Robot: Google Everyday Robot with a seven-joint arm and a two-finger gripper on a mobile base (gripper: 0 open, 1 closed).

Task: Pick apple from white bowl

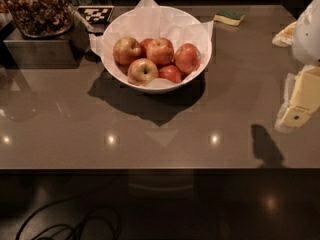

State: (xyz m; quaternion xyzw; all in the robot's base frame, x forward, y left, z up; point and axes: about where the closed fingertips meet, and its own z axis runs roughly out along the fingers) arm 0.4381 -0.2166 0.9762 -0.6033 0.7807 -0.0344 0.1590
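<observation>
gripper at the right edge of the frame, about mid-height, cream-coloured and tilted down to the left, partly cut off by the frame. above it, the arm's white rounded casing in the upper right corner. hangs over the right end of the brown table and throws a dark shadow on the top, lower left of itself. how far open: cannot tell. nothing seen in its hold. well apart from the fruit, with bare tabletop between.

white bowl in the upper middle of the frame, lined with white paper whose corners stick up past the rim. inside, a cluster of apples touching one another. the apple, orange-red, at the right side of the cluster, against the bowl's right wall. just left of it, lower, a smaller deep-red apple; further left at the front, a yellower apple showing its stem dimple.

behind the bowl to the right, a yellow sponge with a green top. in the upper left, a container of brown clustered food on a metal box, and a black-and-white checkered marker beside it. dark cables on the floor at lower left.
</observation>
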